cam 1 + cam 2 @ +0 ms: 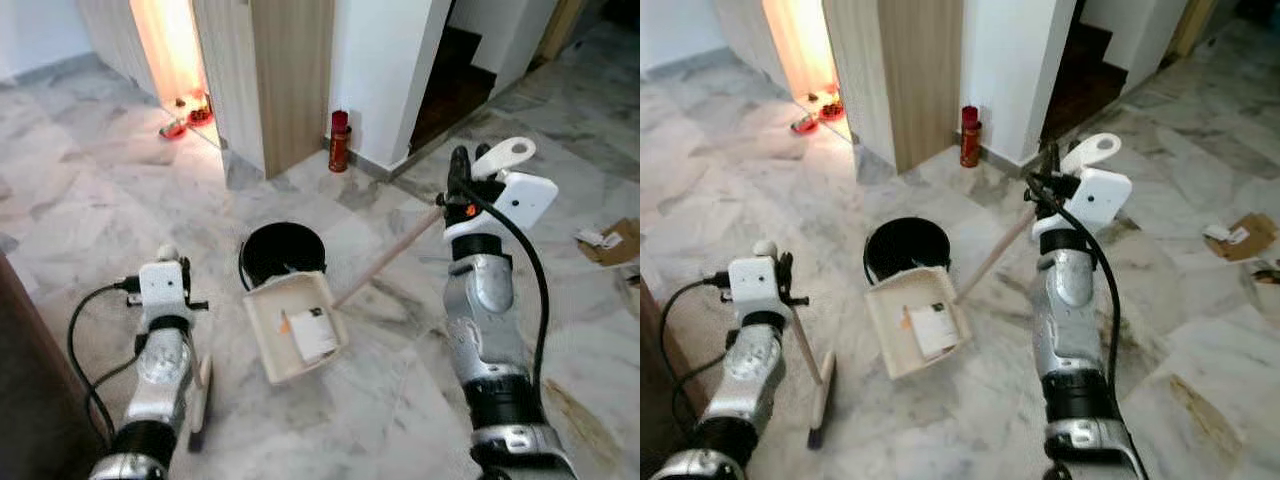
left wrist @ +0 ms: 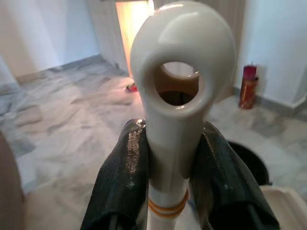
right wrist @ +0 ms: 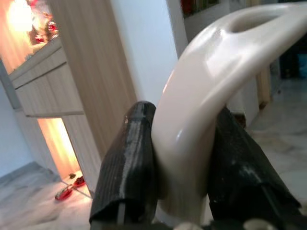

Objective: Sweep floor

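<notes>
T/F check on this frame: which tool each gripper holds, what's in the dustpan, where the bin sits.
1. The right gripper holds the dustpan handle. True.
2. The left gripper is open and holds nothing. False: its fingers clamp the broom handle.
3. The dustpan holds paper scraps. True.
4. The black bin lies tipped beside the red can. False: it stands upright just behind the dustpan.
5. Cardboard scraps lie on the floor to the robot's right. True.

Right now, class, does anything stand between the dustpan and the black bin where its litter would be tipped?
Nothing visible does. The dustpan, holding paper litter, is held off the floor with its far edge right beside the black bin. The right tool grips its long handle.
</notes>
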Robot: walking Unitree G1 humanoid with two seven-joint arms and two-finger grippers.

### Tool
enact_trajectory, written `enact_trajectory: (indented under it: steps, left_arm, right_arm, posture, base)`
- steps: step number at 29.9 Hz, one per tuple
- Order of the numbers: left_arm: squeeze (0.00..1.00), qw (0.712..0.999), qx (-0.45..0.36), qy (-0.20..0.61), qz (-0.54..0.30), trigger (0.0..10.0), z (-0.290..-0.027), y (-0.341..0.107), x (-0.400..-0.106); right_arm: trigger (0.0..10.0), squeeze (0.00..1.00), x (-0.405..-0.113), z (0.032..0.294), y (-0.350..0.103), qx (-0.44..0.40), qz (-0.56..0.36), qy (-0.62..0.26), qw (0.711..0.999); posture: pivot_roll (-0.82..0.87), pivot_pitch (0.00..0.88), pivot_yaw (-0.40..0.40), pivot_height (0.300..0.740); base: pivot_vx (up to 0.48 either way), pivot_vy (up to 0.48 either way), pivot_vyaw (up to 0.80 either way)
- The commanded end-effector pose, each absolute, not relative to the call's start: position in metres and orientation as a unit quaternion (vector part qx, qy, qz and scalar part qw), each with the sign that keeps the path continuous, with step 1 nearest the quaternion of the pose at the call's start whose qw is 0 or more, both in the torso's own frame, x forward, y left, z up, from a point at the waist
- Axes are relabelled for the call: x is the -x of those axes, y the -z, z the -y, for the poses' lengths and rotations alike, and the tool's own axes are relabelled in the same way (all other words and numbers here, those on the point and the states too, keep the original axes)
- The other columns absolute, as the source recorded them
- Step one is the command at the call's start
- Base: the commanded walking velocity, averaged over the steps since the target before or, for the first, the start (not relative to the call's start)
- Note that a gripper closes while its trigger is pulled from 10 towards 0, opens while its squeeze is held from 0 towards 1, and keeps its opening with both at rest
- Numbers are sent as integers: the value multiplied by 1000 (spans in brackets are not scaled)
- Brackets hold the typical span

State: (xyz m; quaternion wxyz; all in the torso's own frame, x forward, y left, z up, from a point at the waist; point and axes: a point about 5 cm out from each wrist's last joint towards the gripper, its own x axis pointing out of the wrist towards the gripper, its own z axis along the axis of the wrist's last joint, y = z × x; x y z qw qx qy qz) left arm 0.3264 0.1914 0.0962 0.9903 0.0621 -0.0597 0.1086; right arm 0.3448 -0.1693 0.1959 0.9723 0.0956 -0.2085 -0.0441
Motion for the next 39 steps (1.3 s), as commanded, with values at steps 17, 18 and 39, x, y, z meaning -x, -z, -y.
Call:
enact_trajectory:
  steps: [17,18,39]
  left_arm:
    - [0,985,-66,-136,79,10000,-202,-102,-325]
    - [0,985,-66,-137,79,10000,-202,-102,-325]
    - [0,986,-66,-133,78,10000,-199,-101,-324]
  right_arm:
    - [10000,0,-346,153,-237,-100,285,7,953]
    - [10000,0,-346,153,-237,-102,285,5,953]
    - [10000,0,-343,173,-265,-132,339,68,929]
  posture:
    - [23,0,-61,740]
    - [23,0,-62,740]
    - [14,0,-58,740]
  base:
    - [357,0,465]
    - [352,0,0]
    - [357,0,0]
